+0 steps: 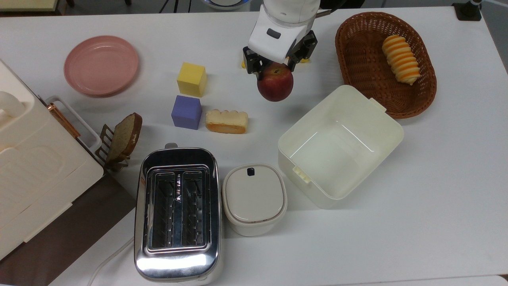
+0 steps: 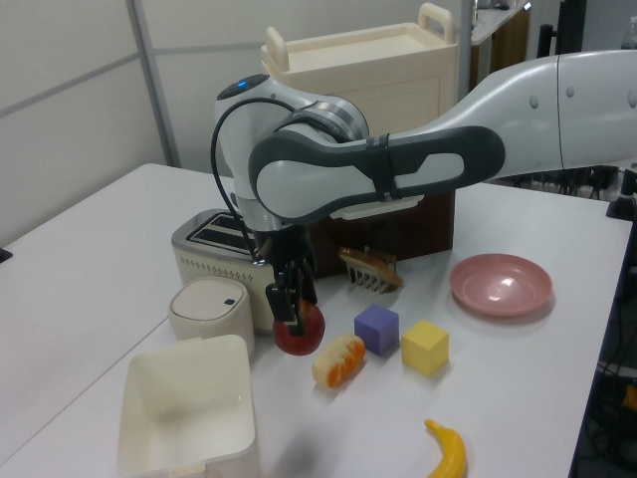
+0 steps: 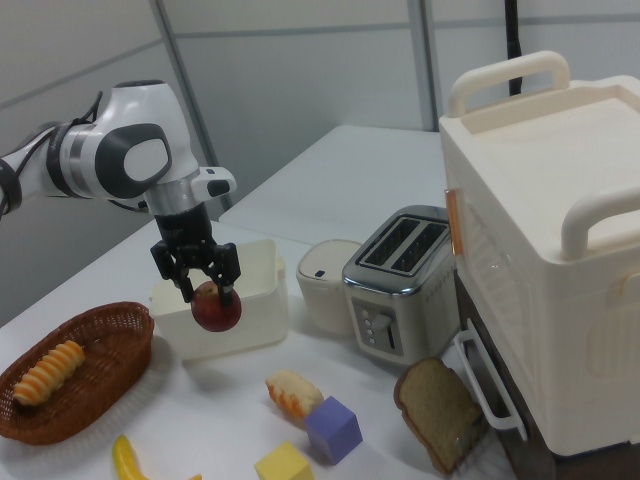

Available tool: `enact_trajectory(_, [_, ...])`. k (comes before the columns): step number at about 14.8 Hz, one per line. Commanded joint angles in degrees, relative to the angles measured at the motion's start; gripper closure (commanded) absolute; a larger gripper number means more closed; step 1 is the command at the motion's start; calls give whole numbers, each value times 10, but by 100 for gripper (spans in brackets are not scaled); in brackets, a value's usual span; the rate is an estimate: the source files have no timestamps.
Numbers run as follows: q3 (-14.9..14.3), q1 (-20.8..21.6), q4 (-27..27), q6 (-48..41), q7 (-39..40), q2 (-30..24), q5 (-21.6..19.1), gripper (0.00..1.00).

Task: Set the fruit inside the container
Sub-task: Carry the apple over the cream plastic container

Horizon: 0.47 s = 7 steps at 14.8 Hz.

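The white table point(image 1: 436, 198) carries everything. At the top view's left edge stands a big cream cabinet point(image 1: 35, 167) with handles on its top, tall at the right view's right point(image 3: 540, 240). The robot arm point(image 2: 418, 179) reaches across the left view from the right, bent down toward the table's middle.

The container point(image 1: 341, 145), a deep cream tub with rounded corners, sits open and empty, right of centre in the top view. Its upper right corner lies just beside a brown wicker basket point(image 1: 357, 47) that holds a striped orange and cream roll point(image 1: 401, 59). To the top view's left of the container stands a small white lidded pot point(image 1: 254, 198), and left of that a chrome toaster point(image 1: 176, 214) with two slots. A pink plate point(image 1: 101, 65) lies near the top view's upper left.

The end effector point(image 1: 274, 65) points down and is clamped on the fruit point(image 1: 275, 84), its dark fingers point(image 3: 231, 265) pressing either side of the top. The fruit, red with a stem dimple, hangs clear above the table, up and to the left of the container in the top view, outside its rim. In the left view the fruit point(image 2: 299, 334) hangs between the toaster and a piece of cake.

Smaller things lie to the top view's left of the fruit: a yellow cube point(image 1: 192, 78), a purple cube point(image 1: 186, 112), the cake piece point(image 1: 227, 121) beside it, and a slice of brown bread point(image 1: 126, 135) leaning in a rack. A banana point(image 2: 448, 450) lies near the left view's lower edge.
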State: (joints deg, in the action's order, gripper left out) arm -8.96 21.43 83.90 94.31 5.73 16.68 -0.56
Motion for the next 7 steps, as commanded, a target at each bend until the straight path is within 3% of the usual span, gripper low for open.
enact_trajectory(1, [-3,2,-2,-13,-7,-10,-10,36])
enact_trajectory(7, [0,5,-6,8,-55,-6,-10,35])
